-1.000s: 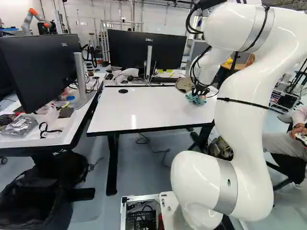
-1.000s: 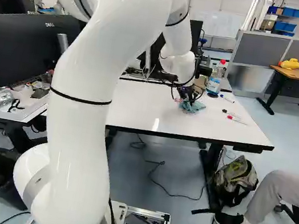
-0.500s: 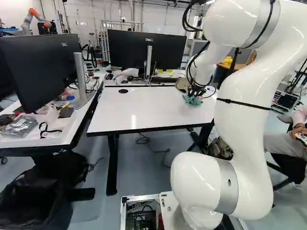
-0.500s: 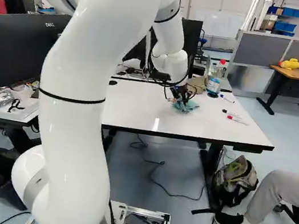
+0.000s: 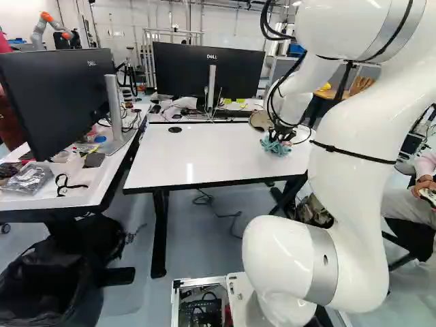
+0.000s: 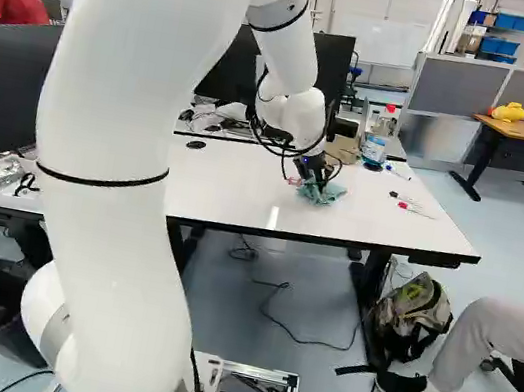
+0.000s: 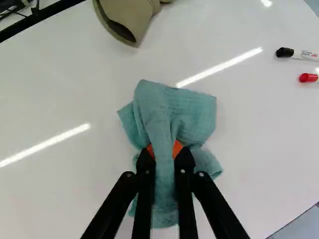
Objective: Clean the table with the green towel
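Note:
In the right base view my gripper [image 6: 316,175] is low over the right part of the white table [image 6: 242,193], with the green towel [image 6: 323,195] bunched beneath it. The wrist view has the gripper [image 7: 164,149] shut on a raised fold of the towel [image 7: 194,117], an orange pad against each side. The rest of the crumpled cloth spreads on the tabletop ahead of and beside the fingers. At the right of the left base view, the towel [image 5: 275,146] shows under the gripper [image 5: 281,134].
A beige cap-like item [image 7: 132,17] lies ahead of the towel. Beside it stands a bottle [image 6: 377,140]; a black marker [image 7: 299,54] and red marker [image 7: 309,77] lie off to one side. Monitors [image 5: 208,71] stand behind the table. A backpack [image 6: 415,309] rests by its leg. Another robot [image 5: 51,27] is far back.
The arm has swung, carrying the towel a little leftward in the right base view and slightly toward the table's front edge. The grip stays on the cloth. The base has not moved.

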You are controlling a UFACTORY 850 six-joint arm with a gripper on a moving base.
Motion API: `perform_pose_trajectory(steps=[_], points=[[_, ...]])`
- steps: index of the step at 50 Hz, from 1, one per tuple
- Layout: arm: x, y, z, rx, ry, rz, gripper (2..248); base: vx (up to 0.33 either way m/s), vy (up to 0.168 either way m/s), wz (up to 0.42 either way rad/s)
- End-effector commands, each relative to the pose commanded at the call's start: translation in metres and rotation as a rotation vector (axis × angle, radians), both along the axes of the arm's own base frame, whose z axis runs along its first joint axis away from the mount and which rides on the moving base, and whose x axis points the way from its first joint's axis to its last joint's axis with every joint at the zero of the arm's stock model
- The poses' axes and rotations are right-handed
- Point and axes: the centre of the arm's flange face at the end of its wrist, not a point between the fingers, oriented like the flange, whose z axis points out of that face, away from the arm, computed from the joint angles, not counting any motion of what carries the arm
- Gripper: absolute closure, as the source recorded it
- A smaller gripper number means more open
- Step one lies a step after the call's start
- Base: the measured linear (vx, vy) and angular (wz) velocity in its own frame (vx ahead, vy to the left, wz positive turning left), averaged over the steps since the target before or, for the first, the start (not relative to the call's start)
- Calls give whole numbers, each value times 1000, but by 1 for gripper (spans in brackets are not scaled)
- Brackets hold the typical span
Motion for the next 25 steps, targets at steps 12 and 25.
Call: perform_pose_trajectory(steps=[12, 25], points=[[-11, -16, 0, 1, 1, -35, 200, 0, 0, 0], [-6, -39, 0, -2, -5, -69, 200, 0, 0, 0]])
